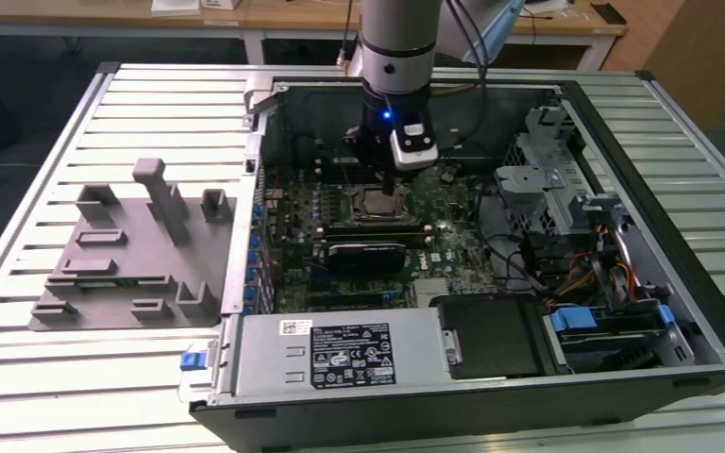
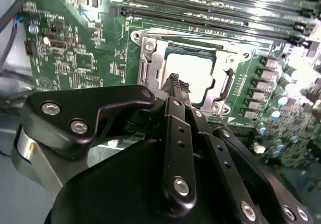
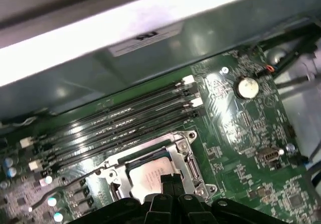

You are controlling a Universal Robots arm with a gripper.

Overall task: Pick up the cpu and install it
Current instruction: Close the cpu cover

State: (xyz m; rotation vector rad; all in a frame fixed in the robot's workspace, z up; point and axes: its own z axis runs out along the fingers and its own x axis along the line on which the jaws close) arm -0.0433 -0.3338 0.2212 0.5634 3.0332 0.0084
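My claw (image 2: pixel 173 79) hangs just above the socket frame (image 2: pixel 150 63), its two fingers drawn together until the tips meet, with nothing held between them. The tips point down over the frame's near edge, close to the cpu (image 2: pixel 195 76) but, as far as I can judge, not pressing on it.

The cpu lies inside the frame, pale metal top up, its sides squared to the frame's opening. In the first wrist view it sits in that same opening, partly hidden behind my fingertips. I cannot tell whether it is fully flat in its seat.

Beyond the frame run the long memory slots (image 3: pixel 125 118), and past those stands the wall of the computer case (image 1: pixel 702 311). Beside the frame is a row of capacitors (image 2: pixel 273 91), on the green motherboard (image 2: pixel 85 58).

The risks, I think, are these: if a corner rides on the frame's lip, any downward push from my closed tips could bend contacts beneath. A sideways drift could scrape the top plate, nudge the chip askew, or clip the capacitors.
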